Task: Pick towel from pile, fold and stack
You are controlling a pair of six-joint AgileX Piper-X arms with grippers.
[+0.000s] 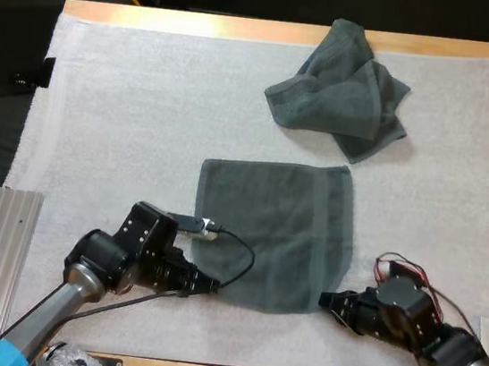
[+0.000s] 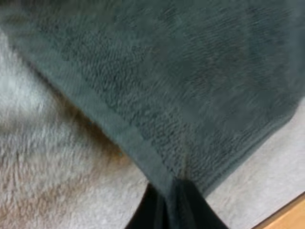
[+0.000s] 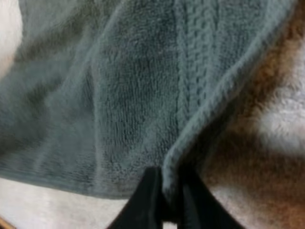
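White mat point(image 1: 127, 113) carries your flat towel point(image 1: 265, 231), nearly square, band point(image 1: 317, 233) running near-far; left tool point(image 1: 216, 285) and right tool point(image 1: 324, 297) each pinch a near corner.

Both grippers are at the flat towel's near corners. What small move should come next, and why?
Probably raise both corners together, a little, to start the fold: the left gripper and right gripper each pinch a near corner of the flat towel, which lies spread open on the mat.

No text, label, brand, number or sign can be read anywhere — not on the spread towel point(image 1: 278, 233), the crumpled towel point(image 1: 341, 97) or the white mat point(image 1: 127, 113).
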